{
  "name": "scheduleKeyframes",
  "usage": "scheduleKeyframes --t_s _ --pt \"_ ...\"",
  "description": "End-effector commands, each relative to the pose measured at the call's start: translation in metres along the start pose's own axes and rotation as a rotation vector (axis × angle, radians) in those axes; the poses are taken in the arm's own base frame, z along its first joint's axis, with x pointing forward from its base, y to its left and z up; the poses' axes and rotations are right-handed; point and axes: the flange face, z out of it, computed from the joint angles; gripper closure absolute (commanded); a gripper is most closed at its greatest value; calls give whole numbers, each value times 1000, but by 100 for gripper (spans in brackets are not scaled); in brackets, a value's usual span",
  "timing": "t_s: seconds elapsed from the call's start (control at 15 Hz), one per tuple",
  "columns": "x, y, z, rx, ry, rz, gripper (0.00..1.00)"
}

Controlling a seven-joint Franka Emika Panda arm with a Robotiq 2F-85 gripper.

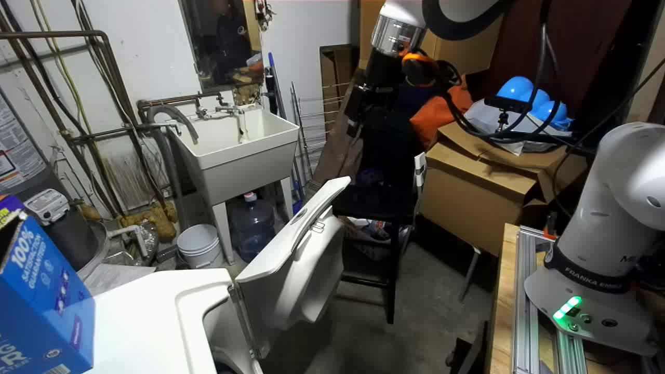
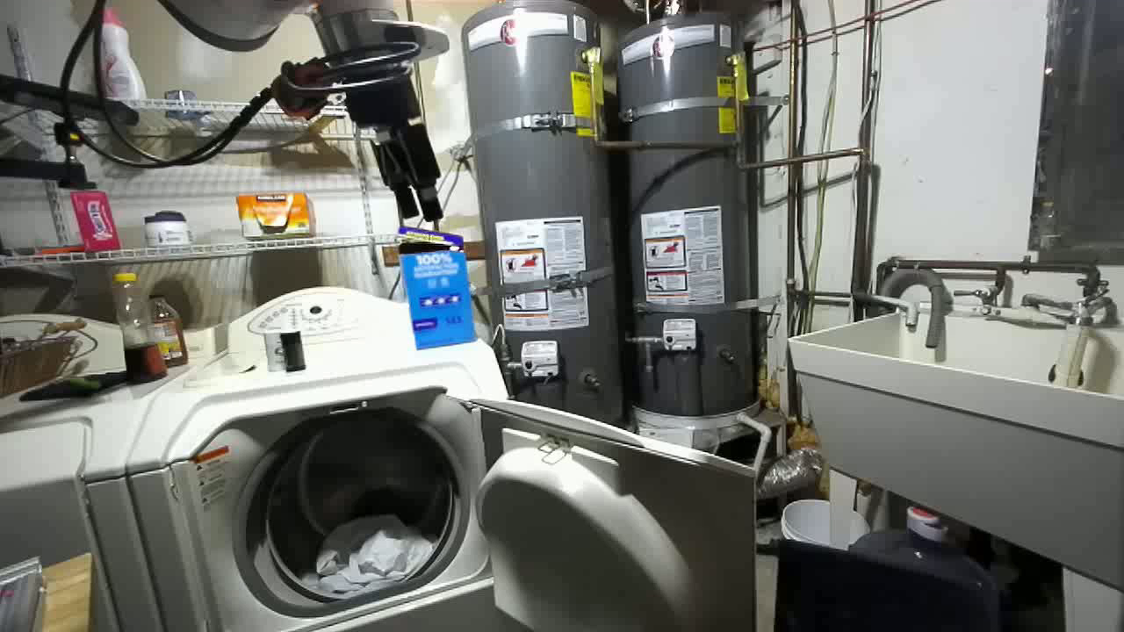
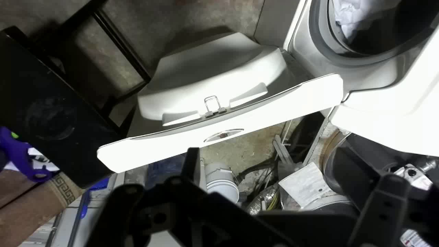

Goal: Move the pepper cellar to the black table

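Some white cloth (image 2: 373, 553) lies in the laundry machine (image 2: 369, 379) in an exterior view, the pepper cellar (image 2: 285, 352) on top. In an exterior view, a hose (image 1: 190, 129) bends into the sink (image 1: 249, 165). Wrist view: jaws apart, door edge (image 3: 260, 116) near the black chair (image 3: 70, 140).

1. The tool (image 2: 418, 211) hangs, fingers (image 2: 428, 200) pointing down.
2. A front-loading laundry machine (image 2: 219, 537) has its door (image 2: 615, 562) open and white cloth (image 2: 373, 555) in its drum (image 2: 347, 470).
3. The machine's top surface (image 2: 367, 363) carries a blue carton (image 2: 437, 300) and a pale-and-black canister (image 2: 284, 351).
4. Two grey water heaters (image 2: 537, 175) stand near a utility sink (image 2: 957, 426).
5. A wire shelf (image 2: 206, 249) holds a pink box (image 2: 95, 221), a lidded tub (image 2: 168, 231) and an orange Kirkland box (image 2: 275, 217).
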Motion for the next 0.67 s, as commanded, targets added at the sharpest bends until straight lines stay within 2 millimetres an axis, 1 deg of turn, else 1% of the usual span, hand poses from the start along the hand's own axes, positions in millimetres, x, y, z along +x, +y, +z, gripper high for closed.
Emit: scheduleKeyframes --t_s 0.0,0.13,0.33,0.53,0.6 --pt "0 0 -1 0 -1 0 0" --pt "2 -37 12 8 -24 -143 0" --pt "0 -103 34 25 -71 -308 0" --pt "5 -164 48 42 -101 -470 0" --pt "4 -188 56 54 -107 -523 0"
